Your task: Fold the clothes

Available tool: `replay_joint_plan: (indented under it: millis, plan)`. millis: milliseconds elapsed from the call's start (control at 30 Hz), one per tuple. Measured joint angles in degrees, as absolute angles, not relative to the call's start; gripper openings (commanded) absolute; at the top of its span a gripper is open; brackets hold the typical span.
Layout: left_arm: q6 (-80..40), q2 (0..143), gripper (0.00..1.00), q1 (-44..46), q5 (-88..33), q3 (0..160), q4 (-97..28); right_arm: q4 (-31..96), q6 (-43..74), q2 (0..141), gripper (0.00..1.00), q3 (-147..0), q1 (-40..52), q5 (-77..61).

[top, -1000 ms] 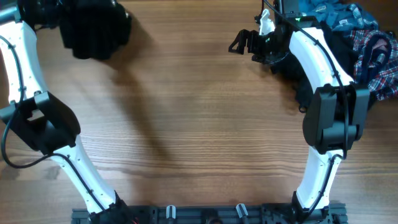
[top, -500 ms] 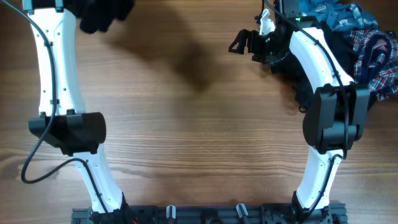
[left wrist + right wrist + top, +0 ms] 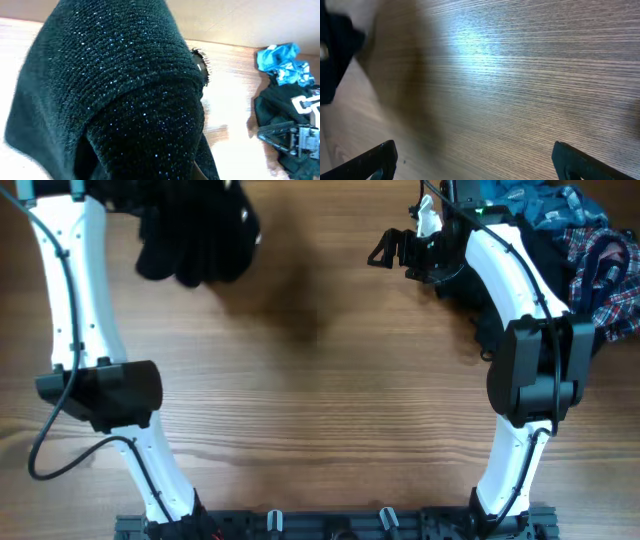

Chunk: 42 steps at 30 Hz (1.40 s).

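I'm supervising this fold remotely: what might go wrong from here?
The black knit garment hangs bunched from one grip and fills the left wrist view, so it may land crumpled. The right gripper stands open over bare table, giving no second hold. Its arm overlies the clothes pile and might drag it.

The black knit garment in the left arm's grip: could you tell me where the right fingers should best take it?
Probably the right edge of the black knit garment, approached sideways across the table: it hangs bunched, and that edge faces the right fingers.
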<state>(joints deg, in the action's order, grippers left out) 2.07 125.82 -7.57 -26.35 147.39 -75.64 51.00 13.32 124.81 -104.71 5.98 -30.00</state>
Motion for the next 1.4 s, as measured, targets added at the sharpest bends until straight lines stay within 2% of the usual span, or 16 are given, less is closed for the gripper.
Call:
replay_joint_plan:
  millis: [267,700,1133,1400]
  plan:
    - [4.9,127.2,0.04,-11.3,-26.0,147.4,-75.4,51.9,13.3,124.8,1.0,-104.7,6.0,-30.0]
    - [5.7,130.4,0.04,-10.6,-21.9,147.4,-72.5,52.5,13.3,124.8,1.0,-104.7,6.2,-30.0]
    - [5.8,130.6,0.04,-15.1,-19.8,147.4,-72.0,52.5,13.4,124.8,1.0,-104.7,6.2,-30.0]
    - [5.3,130.6,0.04,-11.7,-19.3,147.4,-69.0,52.0,13.4,124.8,1.0,-104.7,6.2,-30.0]
